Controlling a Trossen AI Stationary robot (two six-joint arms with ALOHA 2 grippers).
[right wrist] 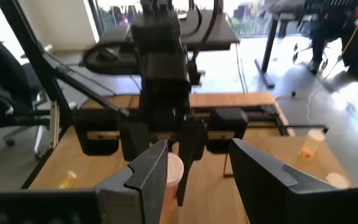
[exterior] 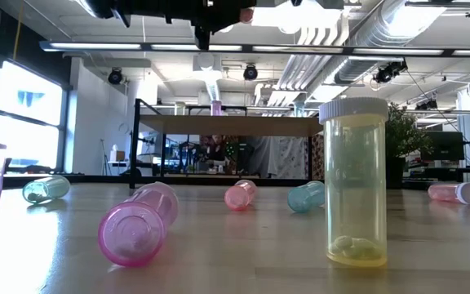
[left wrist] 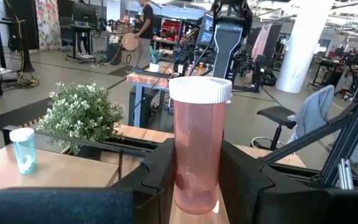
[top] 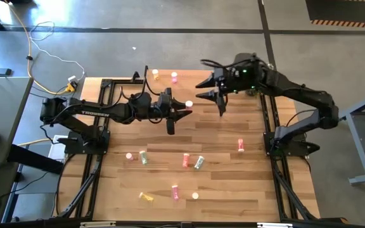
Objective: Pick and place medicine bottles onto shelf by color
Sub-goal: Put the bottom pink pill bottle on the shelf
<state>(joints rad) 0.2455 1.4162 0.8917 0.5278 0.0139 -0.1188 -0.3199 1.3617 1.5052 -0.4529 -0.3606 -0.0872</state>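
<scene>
Pink bottle [left wrist: 197,146] stood clamped in the left tool [left wrist: 197,180], upright for the shelf [exterior: 228,125], while the right tool [right wrist: 194,165] was moving, still apart.

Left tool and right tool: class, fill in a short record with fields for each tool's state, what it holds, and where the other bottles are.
left tool: shut on the reddish-pink bottle, white cap on
right tool: open, empty, facing the left tool above the table
shelf: at the table's far side
other bottles: mostly lying scattered on the table; the yellow bottle stands upright
</scene>
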